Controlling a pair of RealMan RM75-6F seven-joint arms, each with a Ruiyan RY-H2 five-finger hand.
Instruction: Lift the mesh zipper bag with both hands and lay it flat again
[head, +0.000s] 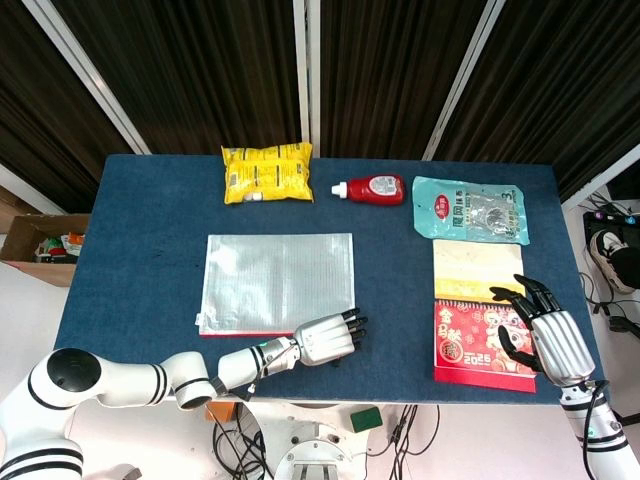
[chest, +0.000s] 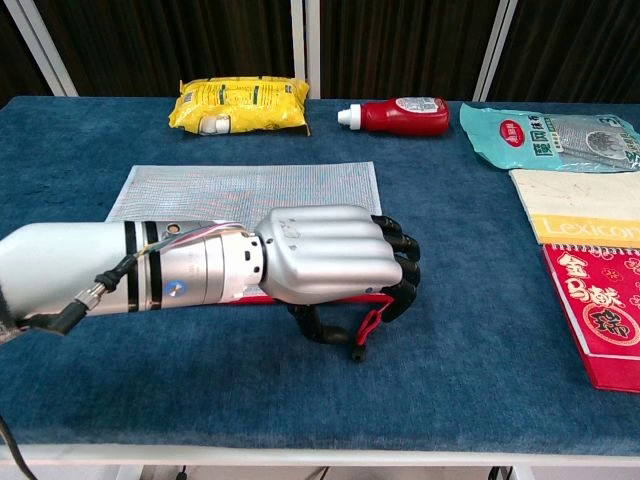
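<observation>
Mesh zipper bag (head: 277, 281) is looking light, thin, floppy; it's sagging unless both near corners get pinched. Left robot hand (head: 328, 337) is curling onto its 5 o'clock corner, grip unclear; right robot hand (head: 543, 332) is hovering spread, holding nothing.

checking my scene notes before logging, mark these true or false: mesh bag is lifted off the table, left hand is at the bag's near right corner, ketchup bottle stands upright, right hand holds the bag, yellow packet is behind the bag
1. The mesh zipper bag is lifted: false, it lies flat on the table.
2. The left hand is at the bag's near right corner: true.
3. The ketchup bottle stands upright: false, it lies on its side.
4. The right hand holds the bag: false, it is over the red packet, away from the bag.
5. The yellow packet is behind the bag: true.
</observation>
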